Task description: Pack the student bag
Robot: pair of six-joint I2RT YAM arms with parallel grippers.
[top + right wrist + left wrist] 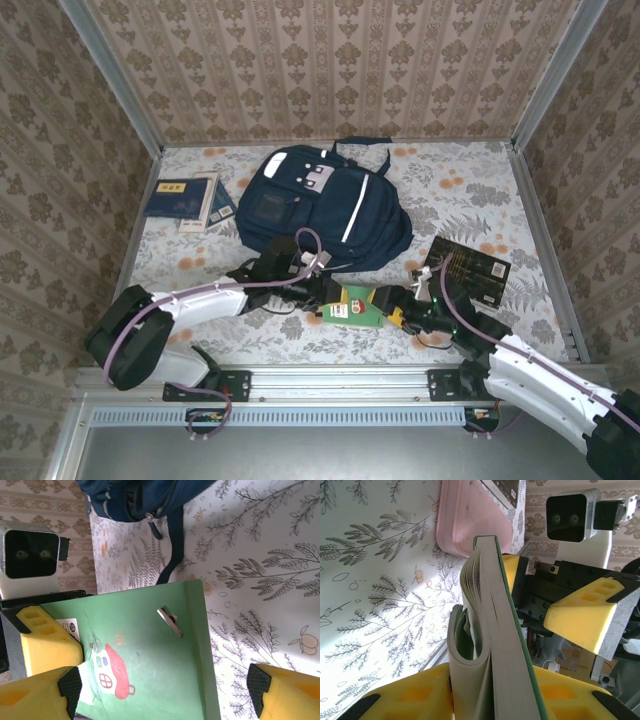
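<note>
The student bag [322,205], a big navy backpack with white stripes, lies at the back middle of the table; its zip and a dangling strap show at the top of the right wrist view [145,497]. In front of it a green book [355,303] with a red house drawing [145,650] is held up edge-on [495,645]. My left gripper [490,685] is shut on that book's left end, and its pages bulge on one side. My right gripper [162,692] stands open around the book's other end, and its right finger [285,692] is clear of the cover.
A dark book [470,268] lies to the right of the bag, beside something flat and pink [470,525]. A navy book with a yellow label [178,197] and a pale one [208,205] lie at the back left. Patterned walls close in three sides.
</note>
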